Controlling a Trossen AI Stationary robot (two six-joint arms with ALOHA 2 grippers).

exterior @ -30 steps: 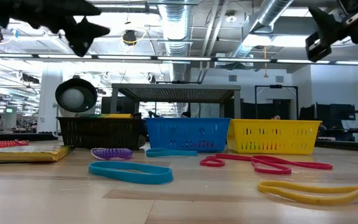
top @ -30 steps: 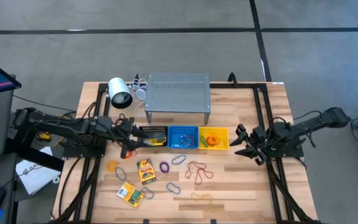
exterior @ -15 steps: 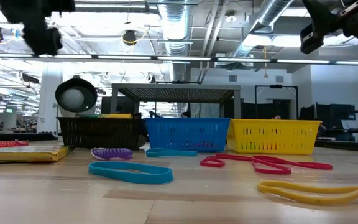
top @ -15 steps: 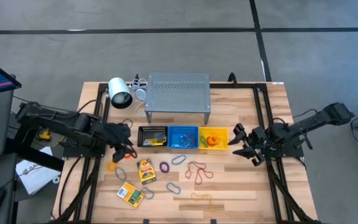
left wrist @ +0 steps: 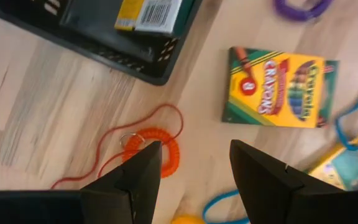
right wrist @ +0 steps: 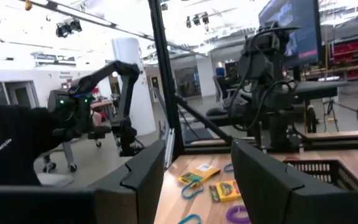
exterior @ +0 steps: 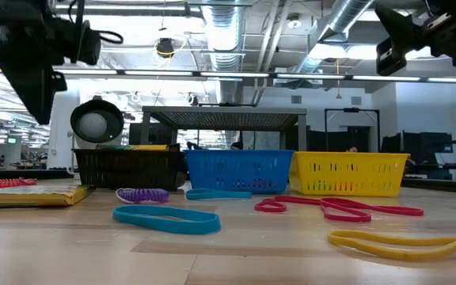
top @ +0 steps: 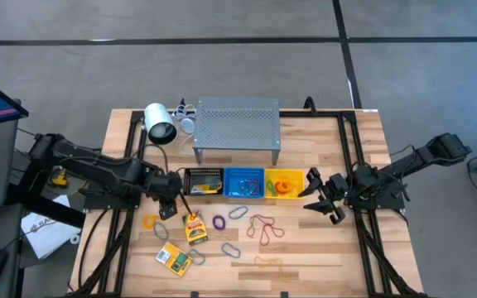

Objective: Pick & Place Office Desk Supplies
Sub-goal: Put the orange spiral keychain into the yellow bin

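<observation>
1. Crayon pack (left wrist: 272,87) lies flat on the tabletop just beyond the left gripper (left wrist: 194,171), whose fingers are spread and empty. It's stiff and light, so probably pinch its edges.
2. Orange coil band (left wrist: 151,146) by the fingertips looks floppy. Right gripper (top: 320,199) hangs spread, empty.

Two flat yellow-and-green crayon packs (top: 195,227) (top: 174,259) lie on the wood among loose band loops: orange coil (top: 149,221), purple (top: 219,222), red-brown (top: 263,226), blue (exterior: 167,218), yellow (exterior: 406,241).
</observation>
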